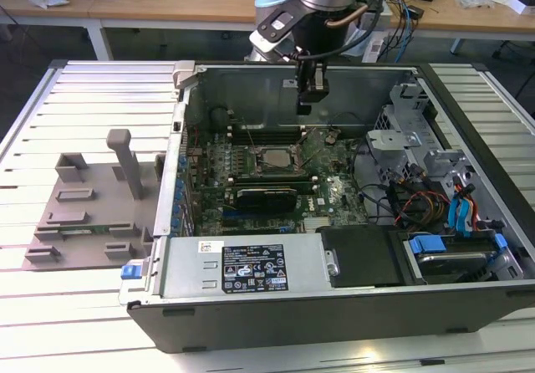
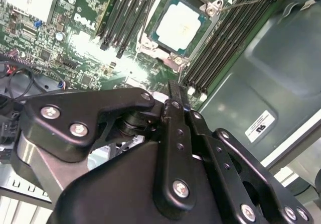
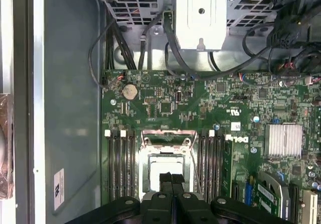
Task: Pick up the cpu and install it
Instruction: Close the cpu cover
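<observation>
Cpu: The cpu [image 1: 274,160] lies flat, silver side up, in its socket in the middle of the green board [image 1: 334,191]. In the second wrist view a metal frame [image 2: 213,7] goes around the chip. I think it is already sitting in its place.
End effector: The end effector [image 1: 308,105] hangs in the air above the board, well apart from the cpu. In the first wrist view its two black fingers [image 3: 166,181] are pressed together. Nothing is between them, so it holds nothing.
Why it hangs there: It is right over the socket, with the chip showing just past its fingertips. That looks like a spot for working on the cpu from straight above.
Computer case: The computer case [image 1: 334,319] lies on its side on the tabletop [image 1: 100,97] with its cover off, so the arm can reach in from the top.
Nearby: Long dark memory slots [image 2: 125,13] run on both sides of the socket. A black card [image 1: 266,196] sits near it. A grey fixture [image 1: 92,214] rests outside the case, on the exterior view's left.
</observation>
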Tool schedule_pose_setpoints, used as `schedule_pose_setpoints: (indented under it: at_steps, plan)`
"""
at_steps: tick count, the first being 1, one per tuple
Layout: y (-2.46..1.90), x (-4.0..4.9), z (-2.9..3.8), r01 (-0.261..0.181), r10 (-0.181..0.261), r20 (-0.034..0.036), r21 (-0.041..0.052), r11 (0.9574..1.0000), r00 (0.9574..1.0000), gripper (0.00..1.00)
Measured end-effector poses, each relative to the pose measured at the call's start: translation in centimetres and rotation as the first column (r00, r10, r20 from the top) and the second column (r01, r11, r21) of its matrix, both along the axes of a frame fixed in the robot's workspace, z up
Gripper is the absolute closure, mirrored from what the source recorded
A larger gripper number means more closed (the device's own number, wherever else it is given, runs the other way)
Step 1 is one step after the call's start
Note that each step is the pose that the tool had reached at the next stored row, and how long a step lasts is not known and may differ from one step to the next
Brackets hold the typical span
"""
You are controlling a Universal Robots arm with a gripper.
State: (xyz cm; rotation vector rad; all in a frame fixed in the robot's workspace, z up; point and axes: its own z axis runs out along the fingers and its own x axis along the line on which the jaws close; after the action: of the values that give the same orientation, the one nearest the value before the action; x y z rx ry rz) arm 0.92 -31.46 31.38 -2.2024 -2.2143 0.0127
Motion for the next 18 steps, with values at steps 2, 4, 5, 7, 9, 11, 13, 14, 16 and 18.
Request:
schedule_pose_setpoints:
  at_steps: [2,4,5,7,9,11,13,14,16,18]
  plan:
    - [0.00,0.77,0.00,0.000,0.000,0.0000,-0.0002,1.0000,1.0000,0.89]
    - [0.00,1.52,-0.01,0.000,0.000,-0.0001,-0.0002,1.0000,1.0000,0.89]
    - [0.00,1.87,-0.02,0.000,0.000,-0.0002,-0.0001,1.0000,1.0000,0.89]
    - [0.00,2.17,-0.03,0.000,0.000,-0.0002,-0.0002,1.0000,1.0000,0.89]
    - [0.00,2.62,-0.05,0.000,0.000,-0.0002,-0.0002,1.0000,1.0000,0.89]
    - [0.00,2.93,-0.07,0.000,0.000,-0.0002,-0.0002,1.0000,1.0000,0.89]
    - [0.00,3.25,-0.10,0.000,0.000,-0.0003,-0.0002,1.0000,1.0000,0.89]
    - [0.00,3.41,-0.12,0.000,0.000,-0.0002,-0.0002,1.0000,1.0000,0.89]
    - [0.00,3.71,-0.14,0.000,0.000,-0.0003,-0.0002,1.0000,1.0000,0.89]
    - [-0.01,4.23,-0.22,0.000,0.000,-0.0003,-0.0004,1.0000,1.0000,0.89]
